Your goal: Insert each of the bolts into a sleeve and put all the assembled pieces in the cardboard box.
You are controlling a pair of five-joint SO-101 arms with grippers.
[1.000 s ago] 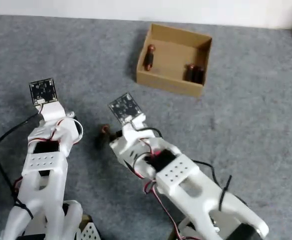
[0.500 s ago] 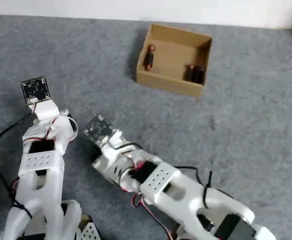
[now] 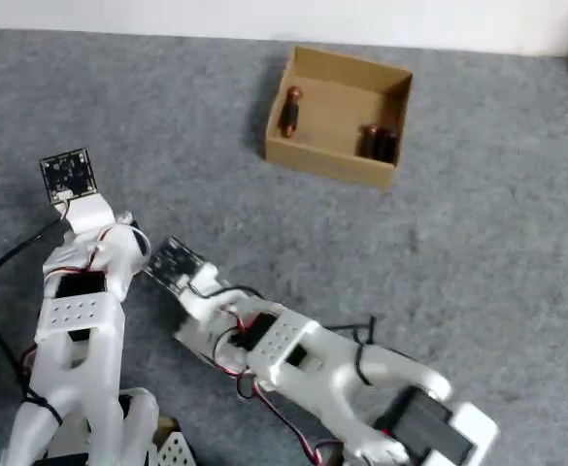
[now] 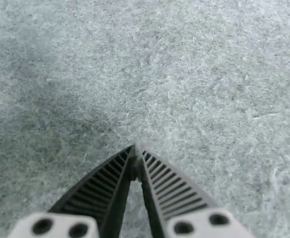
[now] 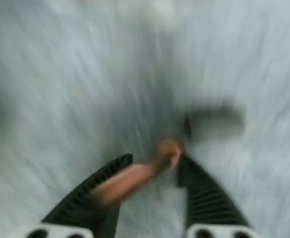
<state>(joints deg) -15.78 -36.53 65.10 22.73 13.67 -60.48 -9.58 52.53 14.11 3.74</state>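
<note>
In the right wrist view my right gripper [image 5: 155, 158] is open around a copper-coloured bolt [image 5: 130, 181], which lies slanted between its ribbed fingers [image 5: 204, 196]. A dark, blurred shape [image 5: 214, 121] sits just beyond the fingertips; I cannot tell what it is. My left gripper [image 4: 135, 148] is shut with nothing in it, just above bare grey carpet. In the high view the right arm [image 3: 274, 345] reaches left, its wrist board [image 3: 172, 262] close to the left arm [image 3: 80, 301]. The cardboard box [image 3: 327, 163] stands at the back, holding one assembled piece [image 3: 289, 110] at its left and dark pieces [image 3: 379, 143] at its right.
Grey carpet [image 3: 478, 243] covers the whole table. The left arm's wrist board [image 3: 68, 175] sticks out at the far left. Open carpet lies between the arms and the box and to the right of the box.
The right arm has swung left, toward the left arm; the bolt that lay on the carpet by its gripper no longer shows from above. The left arm shifted slightly left, then held still.
</note>
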